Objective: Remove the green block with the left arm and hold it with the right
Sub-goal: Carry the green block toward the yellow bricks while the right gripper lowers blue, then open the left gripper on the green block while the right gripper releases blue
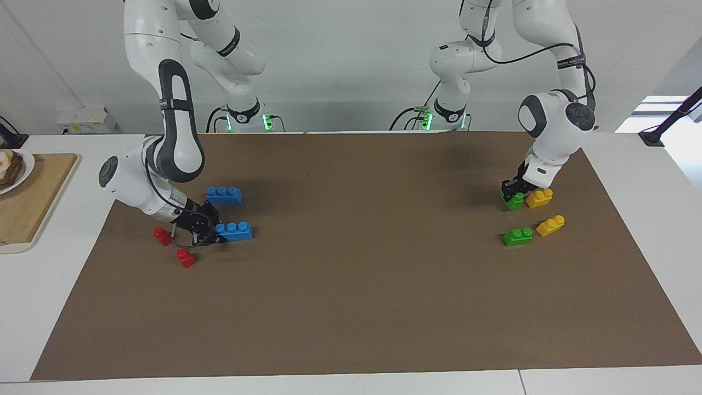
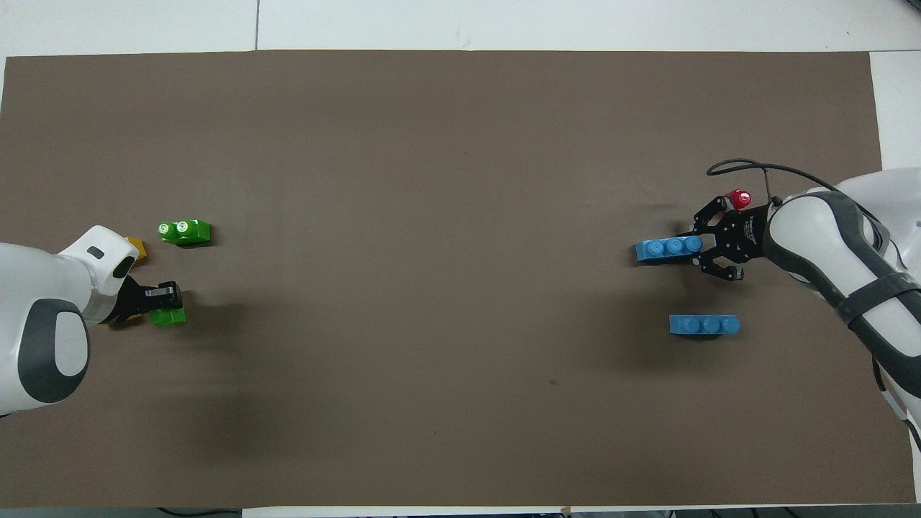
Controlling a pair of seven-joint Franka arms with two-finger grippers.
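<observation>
Brown paper (image 1: 362, 285) covers the table, with a wooden board (image 1: 27, 197) at the far left edge of the facing view. Left of centre in that frame, two red bricks (image 1: 173, 247) lie low beside the right gripper (image 1: 211, 233), whose fingers are pressed onto the end of a blue three-stud brick (image 1: 235, 230); a second blue brick (image 1: 224, 195) sits just above it in the frame. At the right of the frame, the left gripper (image 1: 513, 193) is closed on the green block (image 1: 514, 202), which hangs just beside a yellow brick (image 1: 539, 197). Lower in the frame lie another green brick (image 1: 517, 236) and a second yellow brick (image 1: 550, 225), side by side on the paper. Overhead, the green block sits at the left edge, pinched in the black fingers
</observation>
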